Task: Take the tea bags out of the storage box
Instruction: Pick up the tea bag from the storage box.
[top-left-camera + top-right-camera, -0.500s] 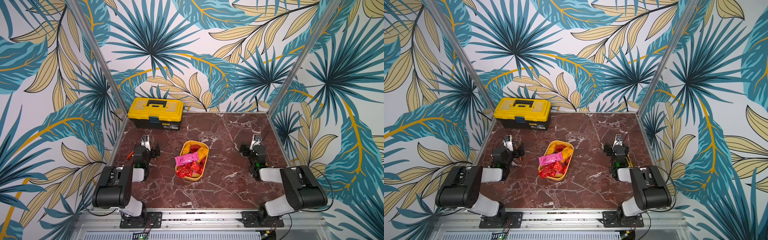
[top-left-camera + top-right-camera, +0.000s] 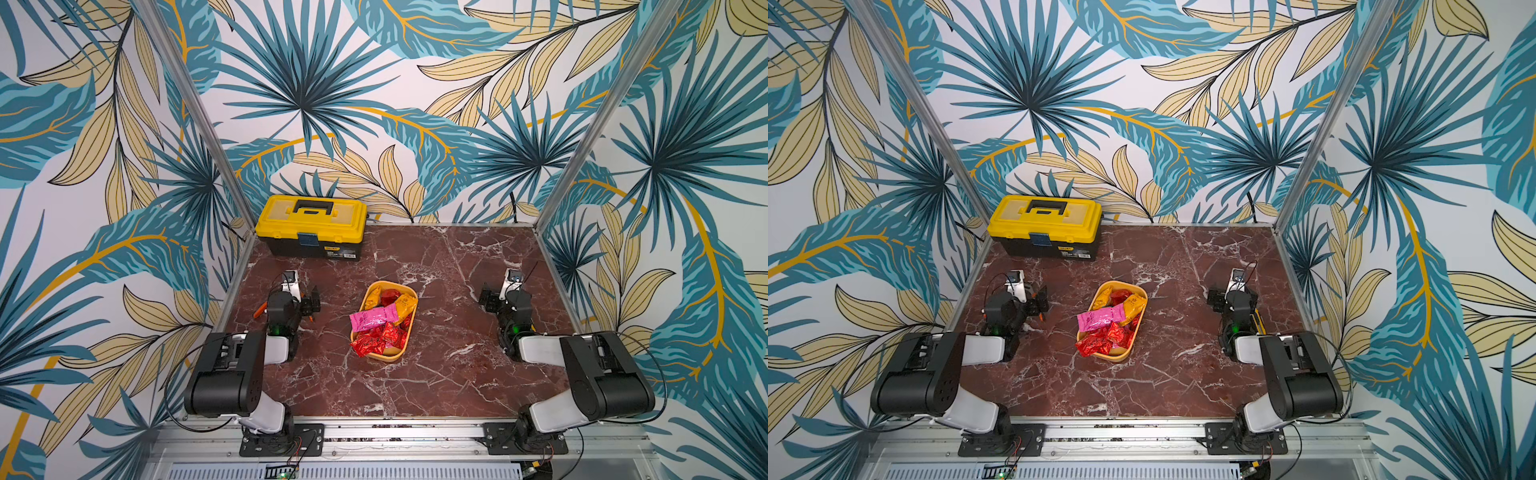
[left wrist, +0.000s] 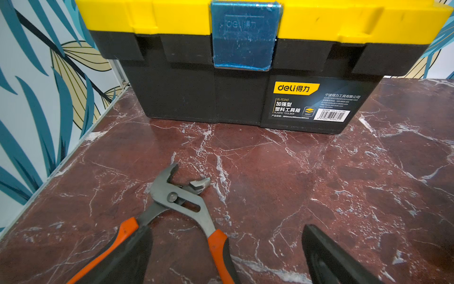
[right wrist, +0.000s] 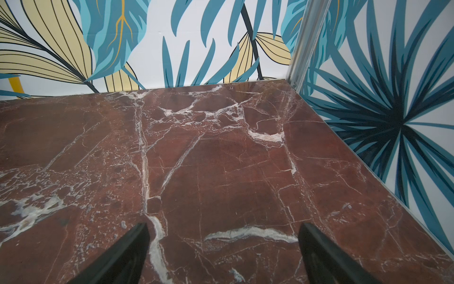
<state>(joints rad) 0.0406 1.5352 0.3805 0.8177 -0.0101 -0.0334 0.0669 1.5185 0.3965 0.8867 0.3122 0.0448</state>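
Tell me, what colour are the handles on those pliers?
Orange with black grips. The pliers show best in the left wrist view.

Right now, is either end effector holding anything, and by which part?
Nothing is held. The left end effector and right end effector both stand open, empty; the tea bags lie in the storage box.

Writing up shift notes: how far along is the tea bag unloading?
Done: nothing, no sachet lies clear of the storage box on the table. In hand: nothing, the left gripper and right gripper stand open and empty, away from the box. Left: all the tea bags, heaped in it.
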